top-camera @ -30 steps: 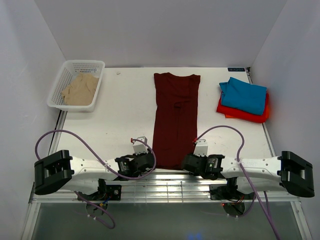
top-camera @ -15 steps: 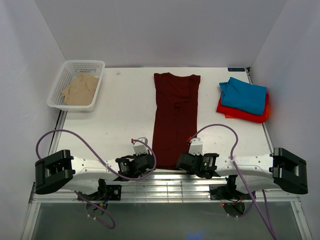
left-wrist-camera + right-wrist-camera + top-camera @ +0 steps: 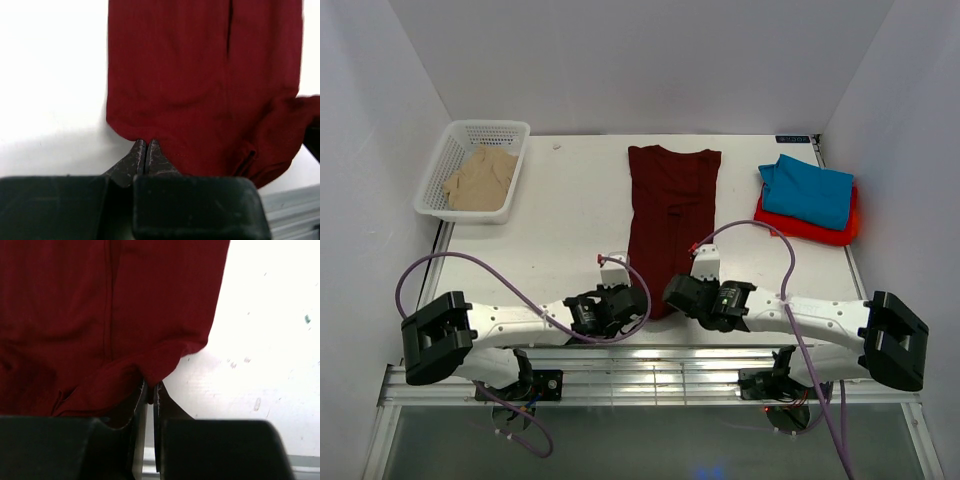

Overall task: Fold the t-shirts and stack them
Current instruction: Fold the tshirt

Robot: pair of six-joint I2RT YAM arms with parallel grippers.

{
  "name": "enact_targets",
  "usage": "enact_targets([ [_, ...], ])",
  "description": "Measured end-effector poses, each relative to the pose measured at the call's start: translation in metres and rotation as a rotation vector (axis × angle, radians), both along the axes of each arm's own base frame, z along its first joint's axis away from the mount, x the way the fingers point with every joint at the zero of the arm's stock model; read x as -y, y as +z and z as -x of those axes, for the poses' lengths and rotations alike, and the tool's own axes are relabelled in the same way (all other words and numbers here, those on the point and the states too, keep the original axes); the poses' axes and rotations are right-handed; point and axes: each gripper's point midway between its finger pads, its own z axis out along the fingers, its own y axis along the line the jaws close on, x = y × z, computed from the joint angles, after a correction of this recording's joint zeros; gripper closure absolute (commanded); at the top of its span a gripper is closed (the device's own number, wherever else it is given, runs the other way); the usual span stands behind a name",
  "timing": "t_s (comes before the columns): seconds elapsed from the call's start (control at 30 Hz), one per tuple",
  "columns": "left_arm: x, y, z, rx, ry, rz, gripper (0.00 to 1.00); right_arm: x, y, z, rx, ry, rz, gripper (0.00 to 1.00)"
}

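The dark maroon t-shirt (image 3: 672, 215) lies lengthwise in the middle of the table, sleeves folded in. My left gripper (image 3: 636, 304) is shut on the left corner of its near hem, and in the left wrist view the fingertips (image 3: 145, 146) pinch the edge of the maroon cloth (image 3: 200, 75). My right gripper (image 3: 672, 291) is shut on the right hem corner, where the maroon cloth (image 3: 100, 305) bunches between its fingers (image 3: 152, 390). The near hem is gathered up off the table. A folded teal-blue t-shirt (image 3: 808, 190) rests on a red-orange t-shirt (image 3: 812, 234) at the right.
A white mesh basket (image 3: 490, 127) at the back left holds a crumpled beige t-shirt (image 3: 480, 178). White walls close in the table on three sides. A metal rail (image 3: 650, 378) runs along the near edge between the arm bases.
Both grippers closed on the maroon shirt's near hem. They then moved away from the table's near edge and toward each other, drawing the hem with them.
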Motion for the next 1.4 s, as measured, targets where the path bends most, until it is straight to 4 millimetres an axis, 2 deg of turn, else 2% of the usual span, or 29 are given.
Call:
enact_targets([
  [0.17, -0.006, 0.020, -0.042, 0.060, 0.051, 0.017, 1.00, 0.006, 0.018, -0.036, 0.055, -0.037, 0.042, 0.92],
  [0.3, -0.011, 0.028, -0.082, 0.091, 0.082, 0.019, 1.00, 0.015, 0.019, -0.064, 0.079, -0.049, 0.083, 0.92],
  [0.47, 0.001, 0.025, -0.127, 0.105, 0.065, 0.014, 1.00, 0.025, 0.010, -0.099, 0.077, -0.055, 0.141, 0.92],
  [0.7, 0.017, 0.017, -0.182, 0.111, 0.032, 0.006, 1.00, 0.021, 0.001, -0.146, 0.074, -0.045, 0.176, 0.92],
  [0.9, 0.019, 0.017, -0.215, 0.117, 0.017, 0.013, 1.00, 0.020, 0.000, -0.176, 0.076, -0.037, 0.182, 0.92],
  [1.2, 0.029, 0.042, -0.257, 0.179, 0.008, 0.051, 1.00, 0.022, 0.021, -0.210, 0.117, -0.041, 0.166, 0.92],
  [1.3, 0.030, 0.038, -0.270, 0.185, 0.006, 0.052, 1.00, 0.024, 0.018, -0.223, 0.114, -0.046, 0.169, 0.92],
  [1.4, 0.032, 0.025, -0.287, 0.177, 0.000, 0.047, 1.00, 0.029, 0.007, -0.234, 0.092, -0.052, 0.185, 0.92],
])
